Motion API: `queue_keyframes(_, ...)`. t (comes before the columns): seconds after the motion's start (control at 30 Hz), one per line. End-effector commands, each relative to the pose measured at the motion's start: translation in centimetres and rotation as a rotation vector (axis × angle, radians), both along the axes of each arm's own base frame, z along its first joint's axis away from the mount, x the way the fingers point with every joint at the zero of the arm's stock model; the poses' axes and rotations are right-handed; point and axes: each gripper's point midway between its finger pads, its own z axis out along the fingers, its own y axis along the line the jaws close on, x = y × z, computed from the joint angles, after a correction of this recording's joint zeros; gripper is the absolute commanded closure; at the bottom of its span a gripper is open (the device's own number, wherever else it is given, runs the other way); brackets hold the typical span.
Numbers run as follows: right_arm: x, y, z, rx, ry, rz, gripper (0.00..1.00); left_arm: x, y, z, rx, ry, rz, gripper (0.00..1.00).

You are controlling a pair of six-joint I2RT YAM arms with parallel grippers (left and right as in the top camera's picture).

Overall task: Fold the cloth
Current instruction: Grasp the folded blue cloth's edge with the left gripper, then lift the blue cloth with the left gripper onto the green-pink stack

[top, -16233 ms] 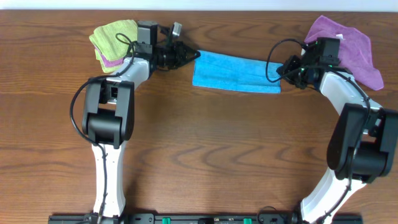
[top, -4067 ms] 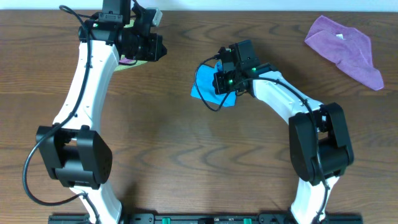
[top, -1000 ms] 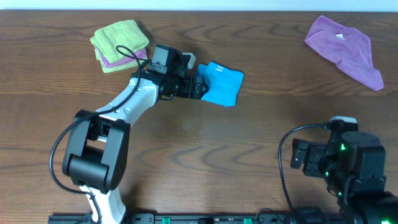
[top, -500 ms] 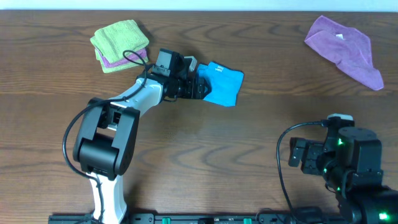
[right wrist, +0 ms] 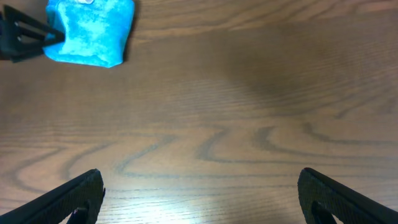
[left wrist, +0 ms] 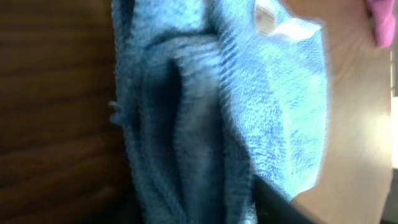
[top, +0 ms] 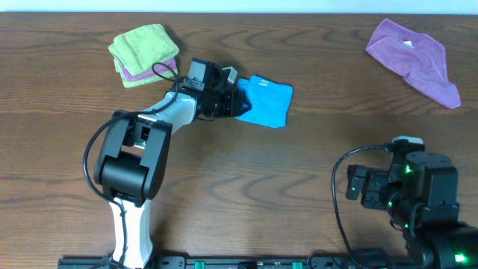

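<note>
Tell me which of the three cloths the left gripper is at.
The blue cloth: the left gripper sits at its edge. The green cloth and the purple cloth lie well clear, toward the far corners.

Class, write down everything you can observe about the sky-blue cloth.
The cloth is bright sky-blue terry, folded into a small, slightly skewed packet of several layers, lying flat on the wooden table. A small white tag shows near its far edge. The left gripper meets its left edge, where the layers bunch; whether it is pinching them is unclear.
</note>
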Motion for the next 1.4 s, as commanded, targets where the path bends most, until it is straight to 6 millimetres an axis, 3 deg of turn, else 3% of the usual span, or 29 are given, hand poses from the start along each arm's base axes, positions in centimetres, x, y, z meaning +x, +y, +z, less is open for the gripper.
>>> queue_keyframes(0.0, -0.1, 0.3, -0.3, 0.022, 0.008, 0.001, 0.01, -2.2, 0.9, -4.6, 0.066, 0.115, 0.013, 0.93)
queue_keyframes(0.23, -0.2, 0.5, -0.3, 0.033, 0.013, 0.010, 0.01, -1.7, 0.3, -3.5, 0.015, 0.121, 0.013, 0.95)
queue_keyframes(0.4, -0.2, 0.5, -0.3, 0.032, 0.013, 0.010, 0.01, 0.2, -1.6, 0.3, -0.099, 0.069, -0.039, 0.94)
queue_keyframes(0.63, -0.2, 0.5, -0.3, 0.032, 0.012, 0.010, 0.01, 4.4, -1.9, 6.9, -0.028, -0.082, -0.069, 0.94)
queue_keyframes(0.93, 0.7, 0.6, 0.4, 0.030, -0.031, 0.017, 0.01, 8.8, 2.2, 13.9, 0.307, -0.301, -0.052, 0.95)
queue_keyframes(1.1, 1.2, 0.6, 0.6, 0.030, -0.046, 0.018, 0.01, 10.8, 4.6, 17.0, 0.314, -0.364, -0.002, 0.95)
queue_keyframes(1.37, 2.6, 0.7, -0.2, 0.024, -0.010, 0.017, 0.01, 13.8, 11.9, 19.0, 0.405, -0.419, 0.128, 0.95)
